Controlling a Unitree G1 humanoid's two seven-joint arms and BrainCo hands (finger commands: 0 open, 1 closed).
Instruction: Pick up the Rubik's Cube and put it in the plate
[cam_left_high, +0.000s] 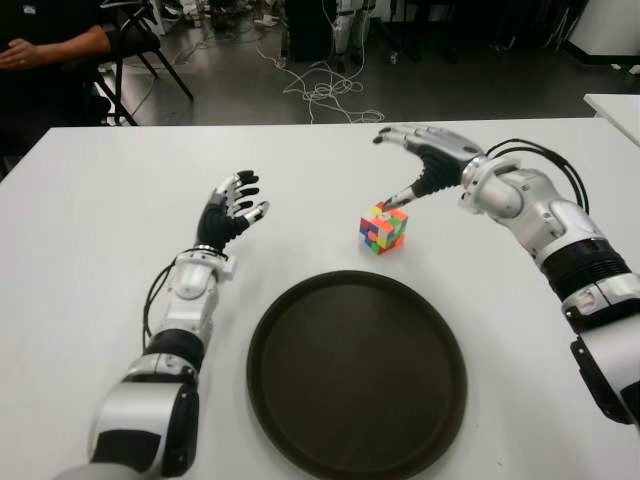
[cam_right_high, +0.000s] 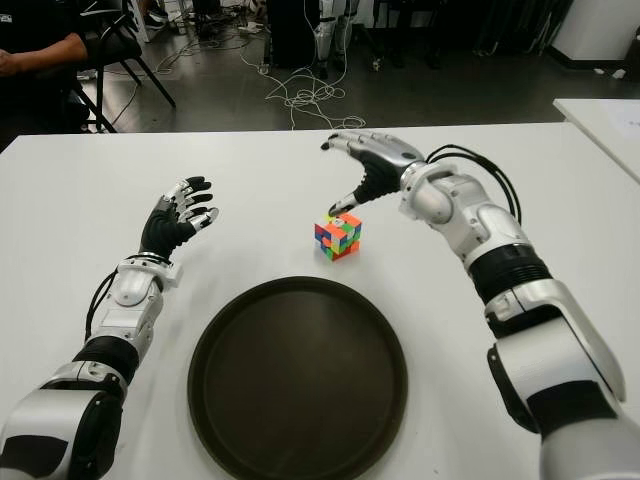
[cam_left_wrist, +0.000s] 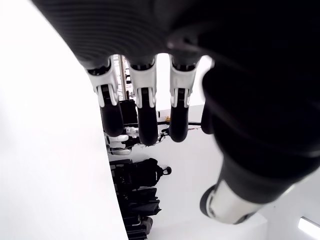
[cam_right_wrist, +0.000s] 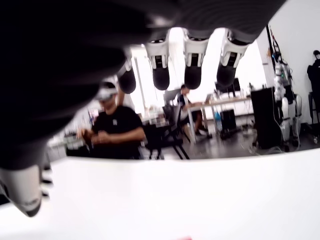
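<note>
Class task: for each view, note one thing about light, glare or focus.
Eye views: even light, the cube sharp, a soft sheen on the plate. Left wrist view: the table glares to blank white; the left robot hand is dark against it. Right wrist view: the right robot hand is backlit and blurred, the table washed out.

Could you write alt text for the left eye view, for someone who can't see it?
A robot's right hand hovers open over a colourful Rubik's Cube on a white table, one fingertip at the cube's top. A dark round plate lies nearer the robot, empty; the left hand is open, left of the cube.
</note>
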